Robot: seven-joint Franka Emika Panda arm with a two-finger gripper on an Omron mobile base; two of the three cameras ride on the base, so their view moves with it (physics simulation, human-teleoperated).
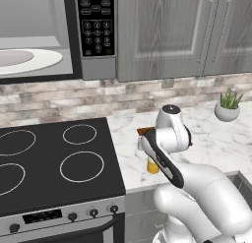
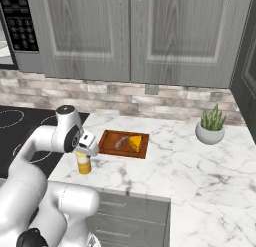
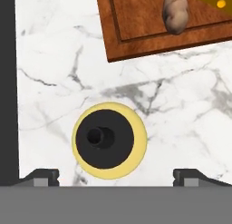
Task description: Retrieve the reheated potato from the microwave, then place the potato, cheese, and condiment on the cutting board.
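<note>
Yellow and squat, the condiment [image 3: 109,140] bottle stands upright on the white marble counter [image 3: 181,109], seen from straight above in the hand view as a pale yellow ring around a dark round cap with a small nozzle at its centre, low and left of the middle of the frame. In the right base view its body shows a paler band and sits at lower left, just beside the stove's black edge. The gripper [image 3: 116,175] hangs directly over it with its fingers spread wide, the bottle still below them, touching nothing. At the upper right of the hand view lies the reddish-brown cutting board [image 3: 136,32] with its darker rim, apart from the bottle. On it rest the brown, lumpy potato [image 3: 176,12] and, beside it, the yellow-orange cheese [image 2: 135,143] wedge. The microwave [image 1: 59,35] stands open at the upper left of the left base view, its white plate bare.
</note>
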